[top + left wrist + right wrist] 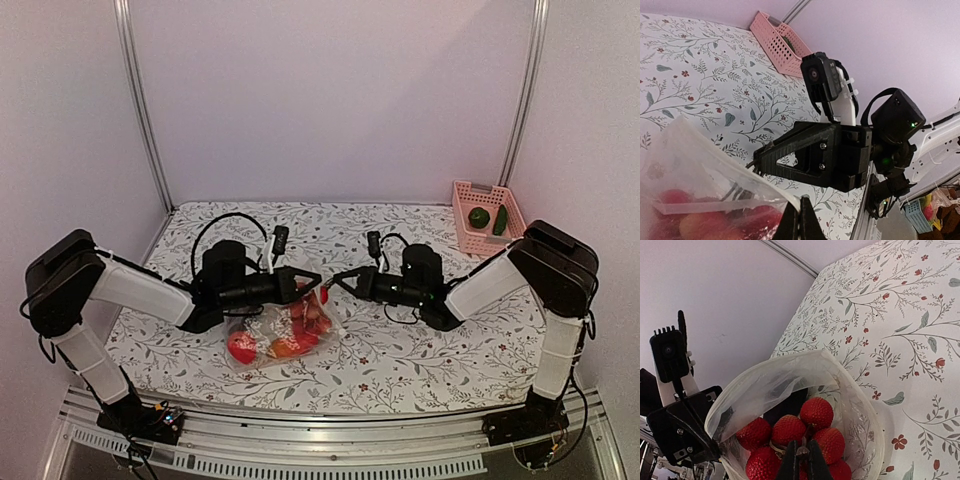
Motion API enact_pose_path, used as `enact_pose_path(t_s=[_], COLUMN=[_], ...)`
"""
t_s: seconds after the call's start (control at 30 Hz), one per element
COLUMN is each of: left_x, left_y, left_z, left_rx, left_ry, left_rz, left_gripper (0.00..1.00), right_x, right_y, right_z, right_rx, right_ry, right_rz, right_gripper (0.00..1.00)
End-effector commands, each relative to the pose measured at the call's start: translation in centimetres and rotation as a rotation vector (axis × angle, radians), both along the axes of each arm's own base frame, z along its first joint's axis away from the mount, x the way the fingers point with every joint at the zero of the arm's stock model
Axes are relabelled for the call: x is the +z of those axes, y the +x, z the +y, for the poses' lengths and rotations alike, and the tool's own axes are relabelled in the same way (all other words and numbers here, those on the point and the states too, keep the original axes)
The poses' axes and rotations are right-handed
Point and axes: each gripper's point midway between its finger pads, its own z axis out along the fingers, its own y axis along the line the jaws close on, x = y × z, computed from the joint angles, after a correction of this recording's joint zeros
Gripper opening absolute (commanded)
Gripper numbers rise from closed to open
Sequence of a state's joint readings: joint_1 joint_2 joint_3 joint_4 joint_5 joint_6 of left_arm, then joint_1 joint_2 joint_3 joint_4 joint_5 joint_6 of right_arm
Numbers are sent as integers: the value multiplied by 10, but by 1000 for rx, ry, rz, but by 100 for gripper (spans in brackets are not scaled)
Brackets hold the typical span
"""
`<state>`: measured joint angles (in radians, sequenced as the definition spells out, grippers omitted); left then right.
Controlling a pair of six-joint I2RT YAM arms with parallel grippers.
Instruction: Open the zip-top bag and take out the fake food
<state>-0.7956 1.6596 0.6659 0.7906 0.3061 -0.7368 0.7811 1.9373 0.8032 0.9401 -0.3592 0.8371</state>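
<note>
1. Bag (262, 330) of red fake food (816, 412) rests near-centre on the tabletop (430, 360), its mouth spread wide.
2. Left tool (316, 279) pinches the rim edge and right tool (338, 284) holds a piece of the red fake food.
3. Pink basket (462, 215) stands far right.

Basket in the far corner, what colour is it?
The basket is pink, seen best in the left wrist view.
</note>
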Motion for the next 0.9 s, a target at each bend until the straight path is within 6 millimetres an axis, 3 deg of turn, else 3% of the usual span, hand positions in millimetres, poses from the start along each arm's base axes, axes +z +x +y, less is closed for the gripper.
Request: enact_pose_path(t_s=[0.0, 0.2, 0.53, 0.87], left_x=[7, 7, 4, -1], left_y=[-3, -8, -7, -5], left_z=[2, 7, 9, 7], left_rx=[-25, -24, -11, -14], left_ry=[-40, -45, -39, -35], left_rz=[-19, -21, -18, -8], left_gripper=[0, 0, 0, 0], right_x=[30, 52, 64, 104], right_y=[9, 25, 29, 31], right_z=[-6, -20, -41, -66], right_rx=[-47, -96, -126, -137], right_ry=[1, 1, -39, 5], right_rz=[-113, -165, -191, -237], right_gripper=[0, 0, 0, 0])
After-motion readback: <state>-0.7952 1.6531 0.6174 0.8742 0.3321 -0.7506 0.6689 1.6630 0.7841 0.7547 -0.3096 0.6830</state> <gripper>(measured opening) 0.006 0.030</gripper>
